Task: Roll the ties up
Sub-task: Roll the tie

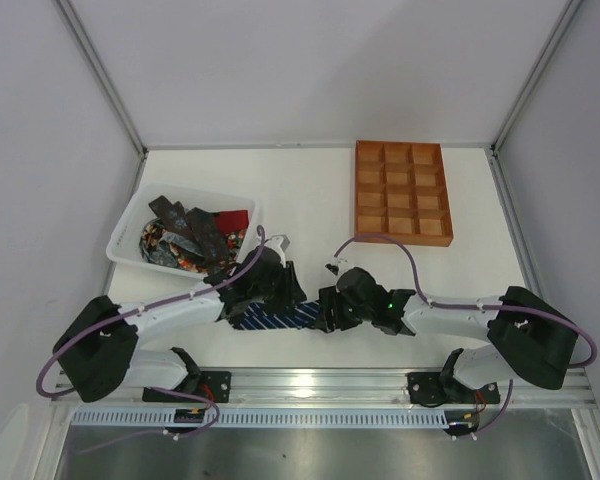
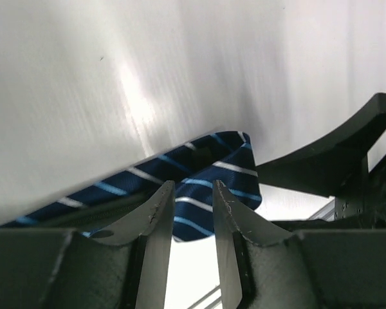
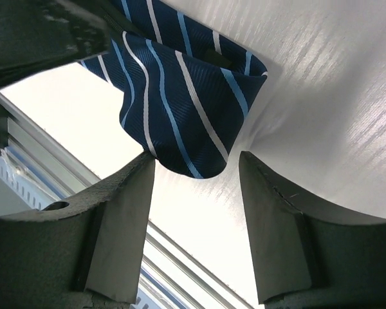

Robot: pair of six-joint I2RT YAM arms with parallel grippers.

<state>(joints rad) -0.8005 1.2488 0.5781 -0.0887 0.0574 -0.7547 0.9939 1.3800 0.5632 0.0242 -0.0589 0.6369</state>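
Observation:
A navy tie with light-blue stripes lies folded on the white table between my two grippers. My left gripper is open by a narrow gap. In the left wrist view the tie sits just beyond its fingertips, with bare table showing between the jaws. My right gripper faces it from the right and stands wide open. In the right wrist view the tie's folded end hangs at the tips, brushing one fingertip; nothing is gripped. Several other ties lie piled in the basket.
The white plastic basket stands at the left, just behind my left arm. An orange-brown compartment tray sits at the back right. The table's metal front rail runs close in front of the grippers.

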